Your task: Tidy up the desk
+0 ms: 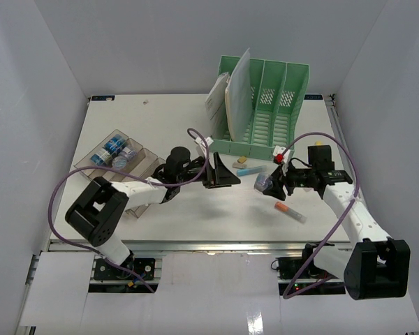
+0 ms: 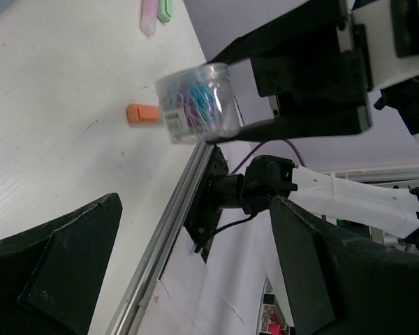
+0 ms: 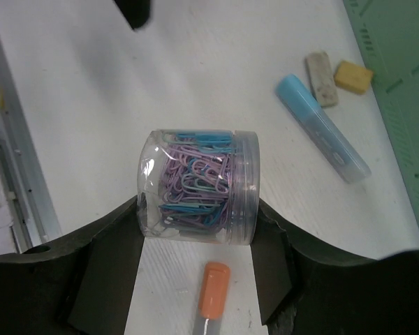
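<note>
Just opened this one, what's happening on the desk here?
The right tool is closed on a clear jar of coloured paper clips, which looks lifted off the desk. The left tool hangs open and empty near the middle, facing the jar. A blue highlighter, two small erasers and an orange-capped pen lie loose in front of the green file rack.

In the top view, the rack (image 1: pixel 262 105) stands at upper centre of the desk (image 1: pixel 167 118), with papers (image 1: pixel 230 94) in its left slots. The tray (image 1: pixel 122 164) lies at left, holding bottles (image 1: pixel 115 149). Just below the rack lie erasers (image 1: pixel 239 162) and a highlighter (image 1: pixel 246 169). To their lower right, the clip jar (image 3: pixel 199 185) sits in the right gripper (image 1: pixel 269 183), with a marker (image 1: pixel 291 211) further to the lower right.
</note>
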You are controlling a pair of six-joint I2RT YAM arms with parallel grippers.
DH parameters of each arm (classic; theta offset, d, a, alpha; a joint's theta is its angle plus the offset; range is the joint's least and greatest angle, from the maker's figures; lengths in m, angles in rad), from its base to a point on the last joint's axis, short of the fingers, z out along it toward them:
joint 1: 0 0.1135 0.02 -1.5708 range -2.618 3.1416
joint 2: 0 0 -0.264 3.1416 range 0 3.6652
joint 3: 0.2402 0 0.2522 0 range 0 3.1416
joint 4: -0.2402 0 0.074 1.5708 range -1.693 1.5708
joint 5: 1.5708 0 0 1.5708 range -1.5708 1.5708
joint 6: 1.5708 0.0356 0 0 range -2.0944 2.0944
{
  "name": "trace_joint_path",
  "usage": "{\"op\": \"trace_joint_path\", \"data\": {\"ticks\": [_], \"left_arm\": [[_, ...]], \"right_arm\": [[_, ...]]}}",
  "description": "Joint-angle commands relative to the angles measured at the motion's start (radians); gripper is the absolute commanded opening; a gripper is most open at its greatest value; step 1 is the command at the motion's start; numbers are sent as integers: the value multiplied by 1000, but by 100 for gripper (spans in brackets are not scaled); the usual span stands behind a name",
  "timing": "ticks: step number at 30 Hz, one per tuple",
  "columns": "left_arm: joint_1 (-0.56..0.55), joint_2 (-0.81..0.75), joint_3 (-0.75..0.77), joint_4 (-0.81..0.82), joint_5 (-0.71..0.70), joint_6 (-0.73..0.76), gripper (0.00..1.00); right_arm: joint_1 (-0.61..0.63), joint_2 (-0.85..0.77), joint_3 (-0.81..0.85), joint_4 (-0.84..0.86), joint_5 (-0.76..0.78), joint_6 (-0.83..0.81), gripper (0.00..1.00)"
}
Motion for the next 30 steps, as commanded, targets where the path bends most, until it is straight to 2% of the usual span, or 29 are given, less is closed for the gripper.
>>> {"op": "trace_joint_path", "data": {"ticks": [1,7,15,21,27,28,30], "left_arm": [[-59,74,107,31,-18,19,98],[-119,158,206,8,-28,25,98],[-148,188,250,-13,-28,20,97],[-152,196,257,-25,-6,-1,83],[-152,189,265,-84,-29,0,75],[-152,187,268,-90,-30,1,73],[-152,182,272,-104,-33,2,68]], "right_arm": [[20,-72,6,-31,-213,-106,23],[64,-104,-14,20,-215,-90,23],[110,-106,-20,106,-173,-45,24],[116,-110,-33,209,-107,22,27],[129,-118,-48,264,-77,38,32],[132,-114,-48,266,-73,37,33],[142,-105,-47,267,-55,32,44]]}}
